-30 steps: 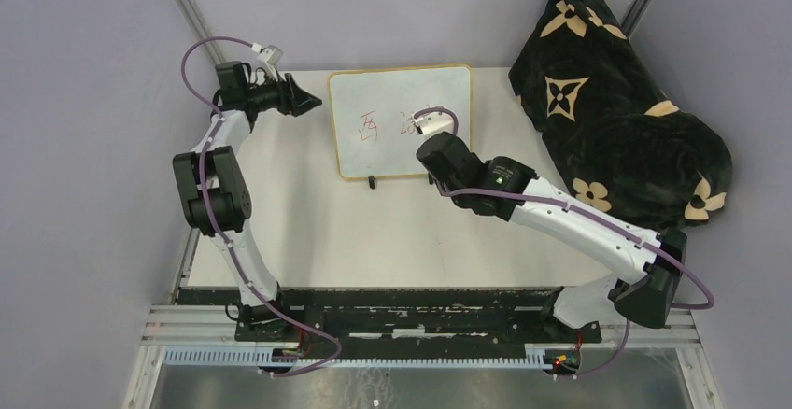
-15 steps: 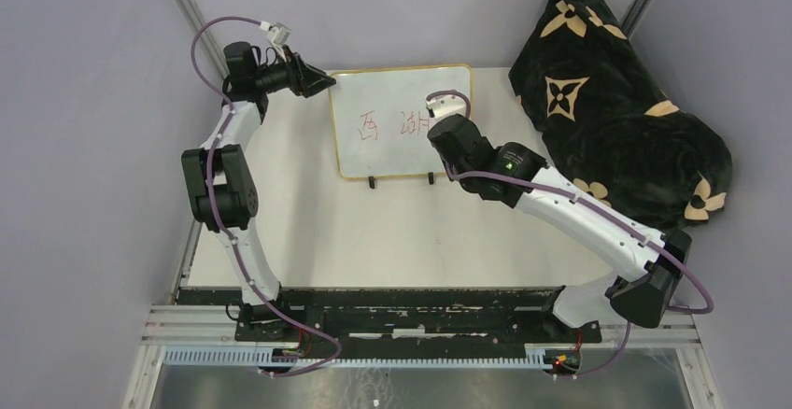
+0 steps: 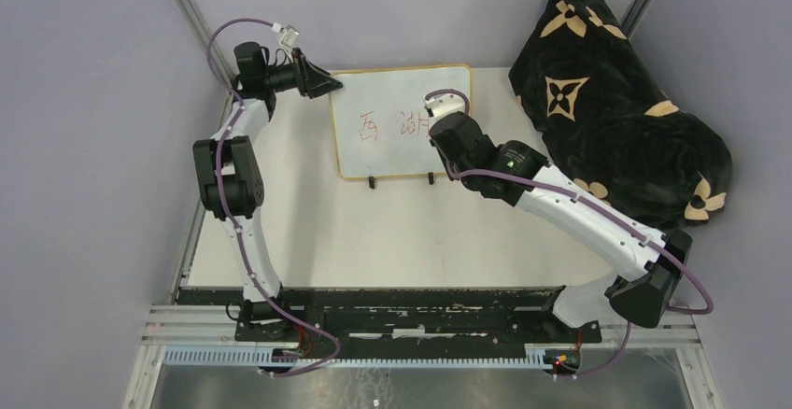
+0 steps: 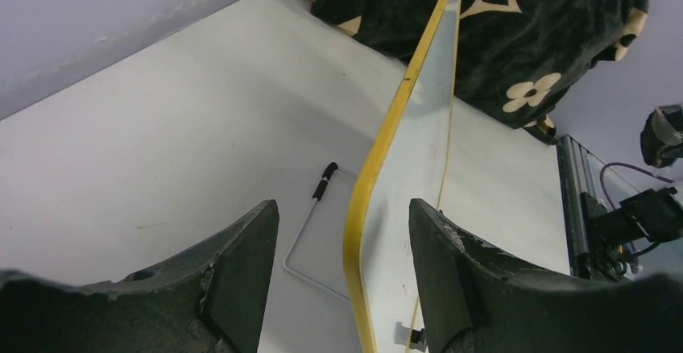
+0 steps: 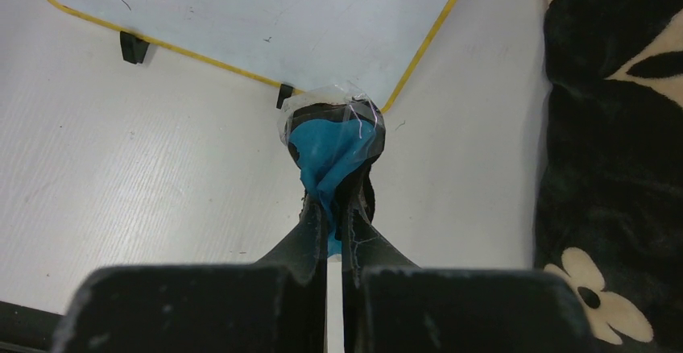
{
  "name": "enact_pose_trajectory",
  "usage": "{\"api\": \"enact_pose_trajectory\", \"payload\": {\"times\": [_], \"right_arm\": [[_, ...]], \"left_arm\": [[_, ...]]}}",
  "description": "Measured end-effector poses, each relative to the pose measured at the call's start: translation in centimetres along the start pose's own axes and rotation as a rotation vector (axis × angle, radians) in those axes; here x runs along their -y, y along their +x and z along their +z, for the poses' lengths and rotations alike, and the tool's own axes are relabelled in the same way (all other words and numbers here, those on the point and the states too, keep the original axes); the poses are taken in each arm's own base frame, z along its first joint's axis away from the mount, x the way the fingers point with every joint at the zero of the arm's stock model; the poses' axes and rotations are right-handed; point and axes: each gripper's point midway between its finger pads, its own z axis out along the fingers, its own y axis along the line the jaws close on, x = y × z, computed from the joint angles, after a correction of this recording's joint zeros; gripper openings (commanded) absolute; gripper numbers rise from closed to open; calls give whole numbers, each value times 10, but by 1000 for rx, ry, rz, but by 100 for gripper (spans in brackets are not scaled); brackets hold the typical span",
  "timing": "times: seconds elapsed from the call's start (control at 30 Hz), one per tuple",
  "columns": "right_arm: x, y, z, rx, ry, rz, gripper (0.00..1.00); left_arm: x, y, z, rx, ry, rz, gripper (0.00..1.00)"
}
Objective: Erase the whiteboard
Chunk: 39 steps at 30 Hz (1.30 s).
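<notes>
The whiteboard (image 3: 397,152), yellow-framed, stands tilted at the back middle with red characters (image 3: 372,127) on its face. My left gripper (image 3: 327,84) sits at the board's top left corner. In the left wrist view it (image 4: 342,205) is open, one finger on each side of the yellow frame (image 4: 380,147) without touching it. My right gripper (image 5: 334,201) is shut on a blue wad (image 5: 332,147) wrapped in clear tape, which hangs by the board's lower right corner (image 5: 403,71). In the top view the right wrist hides those fingers.
A black blanket with tan flower patterns (image 3: 616,101) lies heaped at the back right, close to the board's right edge. Behind the board a thin wire stand (image 4: 310,228) props it up. Two small black feet (image 5: 133,47) rest on the white table (image 3: 374,241).
My left gripper has swung right, from beside the board to astride its top left corner. My right wrist has shifted right and back, uncovering more of the second red character.
</notes>
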Motion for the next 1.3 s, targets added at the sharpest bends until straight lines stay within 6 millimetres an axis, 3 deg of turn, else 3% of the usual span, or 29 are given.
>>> {"api": "enact_pose_trajectory", "payload": {"times": [0.43, 0.73, 0.9, 1.07, 1.17, 1.23, 1.3], "right_arm": [[-6, 8, 15, -42, -2, -15, 0], [-9, 6, 17, -37, -14, -7, 1], [-8, 6, 17, -37, -13, -5, 1], [-8, 6, 18, -37, -12, -5, 1], [-8, 6, 18, -37, -13, -5, 0], [-8, 6, 18, -37, -13, -5, 1], [-8, 6, 18, -36, -14, -5, 1]], "left_arm": [[32, -26, 4, 52, 189, 26, 52], [27, 7, 6, -22, 288, -156, 48], [33, 7, 4, -53, 295, -196, 44], [35, 8, 2, -74, 297, -212, 31], [35, 10, 1, -86, 297, -219, 19], [35, 11, 2, -89, 297, -225, 5], [34, 12, 2, -89, 297, -217, 3]]}}
